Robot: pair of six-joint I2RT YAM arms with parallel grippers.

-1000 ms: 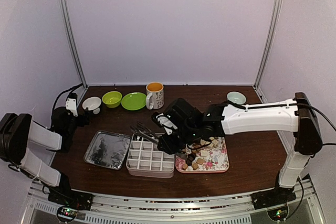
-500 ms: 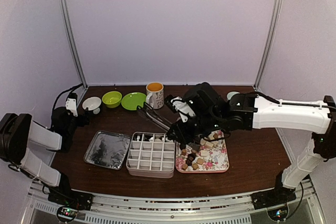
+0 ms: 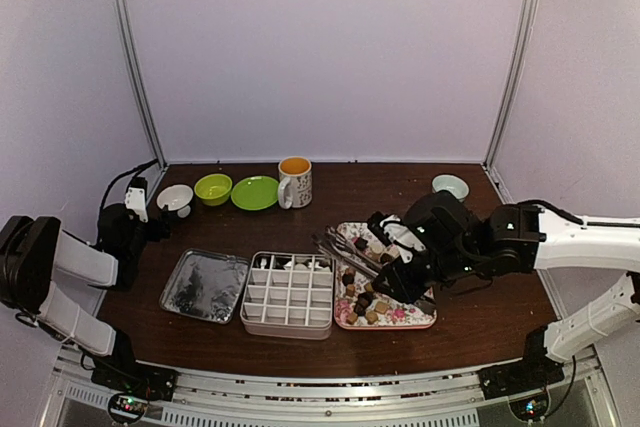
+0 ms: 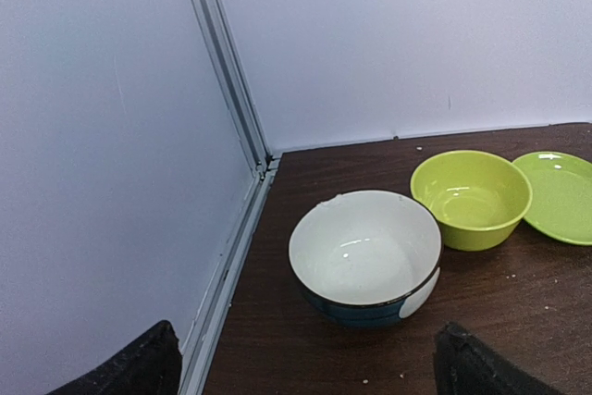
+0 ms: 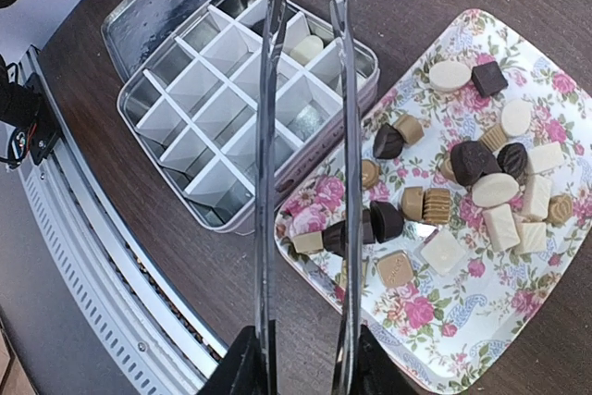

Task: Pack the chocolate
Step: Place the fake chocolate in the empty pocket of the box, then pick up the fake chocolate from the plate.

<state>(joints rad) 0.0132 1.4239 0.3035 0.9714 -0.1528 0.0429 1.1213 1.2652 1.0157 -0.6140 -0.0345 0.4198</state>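
The chocolate (image 5: 472, 159), small dark, tan and cream pieces, lies scattered on a pink floral rectangular tray (image 5: 435, 330), with one cream piece in a back cell of the white divided box (image 5: 199, 90) just left of it. The right gripper (image 5: 305, 367) is partly closed, clamping the handle end of thin metal tongs (image 5: 268, 136), whose two blades stand apart above the box's edge and the tray's left rim. A shiny metal lid (image 5: 157, 11) lies just left of the box. The left gripper (image 4: 305, 367) is spread wide and holds nothing, near a white bowl (image 4: 365, 252), a lime bowl (image 4: 472, 196) and a green plate (image 4: 560, 191) by the corner wall.
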